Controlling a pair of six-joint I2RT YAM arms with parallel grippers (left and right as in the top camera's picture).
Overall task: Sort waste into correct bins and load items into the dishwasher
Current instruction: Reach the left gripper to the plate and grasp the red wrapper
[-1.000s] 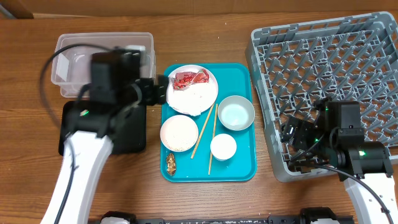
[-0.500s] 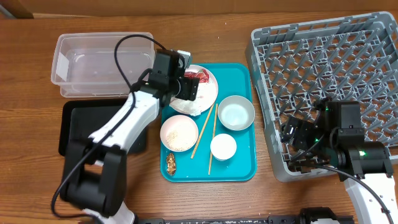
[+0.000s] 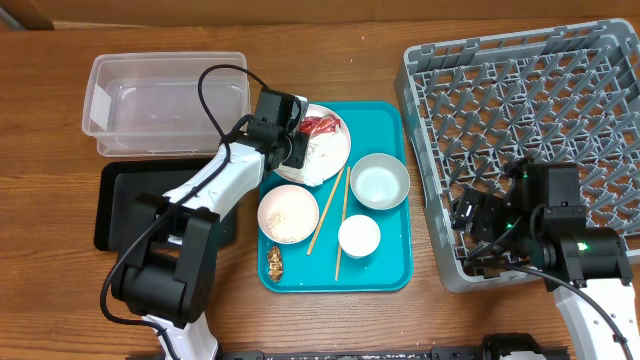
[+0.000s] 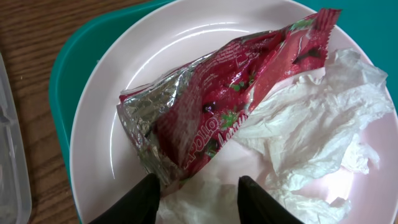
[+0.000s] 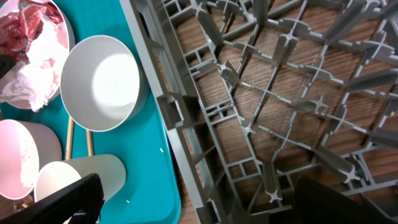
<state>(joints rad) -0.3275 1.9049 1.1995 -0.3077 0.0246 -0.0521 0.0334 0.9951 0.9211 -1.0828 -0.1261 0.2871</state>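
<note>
A crumpled red wrapper (image 4: 230, 93) (image 3: 320, 126) lies on a white tissue (image 4: 311, 124) in a round white plate (image 4: 124, 81) at the teal tray's back left. My left gripper (image 4: 202, 199) (image 3: 298, 142) is down on the plate, jaws half closed but still apart. Its left finger touches the wrapper's lower end, and tissue shows in the gap. My right gripper (image 5: 205, 199) (image 3: 470, 225) hangs wide open and empty over the front-left edge of the grey dishwasher rack (image 3: 520, 100) (image 5: 280, 93).
The teal tray (image 3: 390, 265) also carries a pale bowl (image 3: 379, 182), a bowl with rice grains (image 3: 288, 213), a small cup (image 3: 359, 236), two chopsticks (image 3: 325, 215) and a brown scrap (image 3: 275, 263). A clear tub (image 3: 160, 100) and a black tray (image 3: 125, 200) sit to the left.
My left arm swung from over the clear tub to the plate and lowered onto the wrapper, its jaws narrowing. The right arm stayed still.
</note>
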